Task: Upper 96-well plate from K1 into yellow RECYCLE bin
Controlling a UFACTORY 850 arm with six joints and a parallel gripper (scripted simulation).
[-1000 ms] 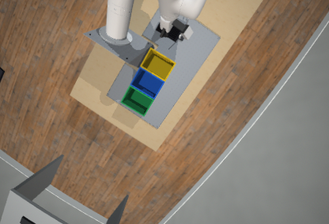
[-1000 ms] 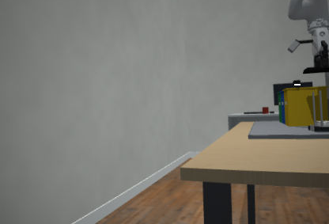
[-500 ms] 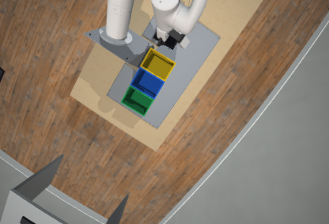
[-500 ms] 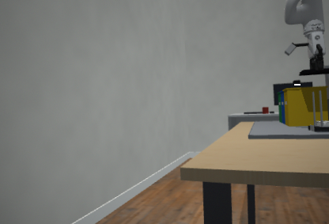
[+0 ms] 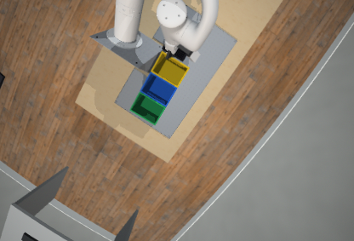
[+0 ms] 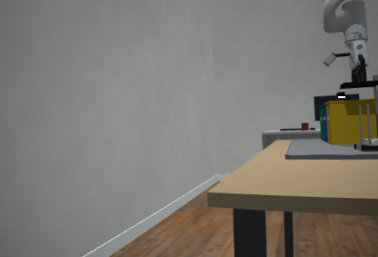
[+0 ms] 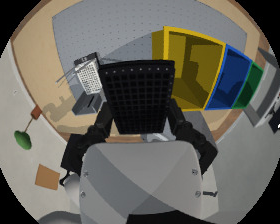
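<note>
My gripper [image 7: 139,107] is shut on the black 96-well plate [image 7: 138,96] and holds it flat in the air. In the side view the plate [image 6: 360,84] hangs above the level of the bin rims. The yellow bin [image 7: 191,70] lies just right of the plate in the wrist view, open and empty. From above, my wrist [image 5: 172,15] hides the plate and stands at the yellow bin's [image 5: 170,70] near long side. The rack K1 [image 7: 87,76] with the lower plate on it shows left of the held plate; its posts [image 6: 365,125] show in the side view.
The blue bin [image 5: 158,88] and the green bin [image 5: 147,108] stand in a row beyond the yellow one on the grey mat [image 5: 204,66]. The arm's base [image 5: 125,39] stands to the left of the bins. A small green thing [image 7: 22,139] lies off to the left.
</note>
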